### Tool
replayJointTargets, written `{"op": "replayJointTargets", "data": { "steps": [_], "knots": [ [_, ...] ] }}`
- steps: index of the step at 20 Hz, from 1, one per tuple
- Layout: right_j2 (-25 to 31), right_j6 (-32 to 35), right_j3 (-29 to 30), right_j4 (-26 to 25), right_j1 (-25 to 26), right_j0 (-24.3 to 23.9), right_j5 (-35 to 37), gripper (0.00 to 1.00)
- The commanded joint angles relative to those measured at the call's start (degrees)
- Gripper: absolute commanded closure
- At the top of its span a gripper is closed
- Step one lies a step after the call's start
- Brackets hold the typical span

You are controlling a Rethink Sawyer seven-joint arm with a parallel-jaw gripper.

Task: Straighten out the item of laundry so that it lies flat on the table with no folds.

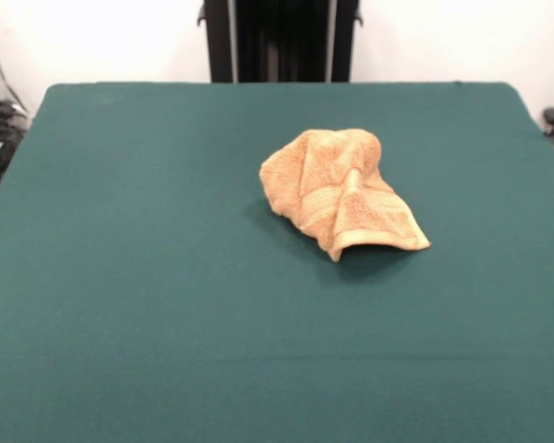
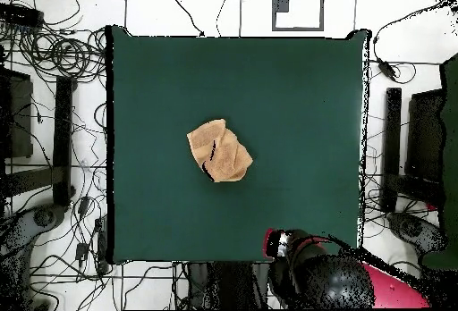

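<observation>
- The jaws are empty, but how far they are open cannot be judged: the arm [image 2: 335, 276] shows only as a red and black mass at the bottom edge of the overhead view, off the green surface, and I cannot tell if its grasping end is open or closed. The front view shows only the dark pedestal [image 1: 282, 39] at the far side.
- The towel [image 1: 340, 189] lies alone near the middle of the worktop [image 1: 120, 305], well apart from every edge and well apart from the arm.
- It is not flat. It is bunched into a soft heap: a rounded, crumpled part toward the pedestal side, and a flap with the woven band running out toward the camera in the front view. The hem of this flap curls up a little from the cloth below.
- In my judgement it is light, soft terry that will bend and drag easily, will not slip much on the green cover, and cannot break.
- The best place to take hold seems to be the raised hem or the pointed corner of the flap, because there a single layer stands free.
- Pinching the heap in its middle would likely catch several layers and only move the bundle.
- No white tag can be made out in either view.
</observation>
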Motion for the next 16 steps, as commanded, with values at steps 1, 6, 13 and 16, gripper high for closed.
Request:
{"op": "replayJointTargets", "data": {
  "steps": [1,6,13,16],
  "knots": [
    [9.86,-13.21,-1.17,-3.89,8.73,-0.03,0.31,0.00],
    [11.85,-10.61,-5.60,-7.14,18.11,0.09,-3.02,0.00],
    [12.52,-5.55,-6.64,-11.67,24.14,1.15,-10.66,0.00],
    [12.88,-4.31,-9.63,-13.17,25.96,2.36,-9.03,0.00]
  ]
}}
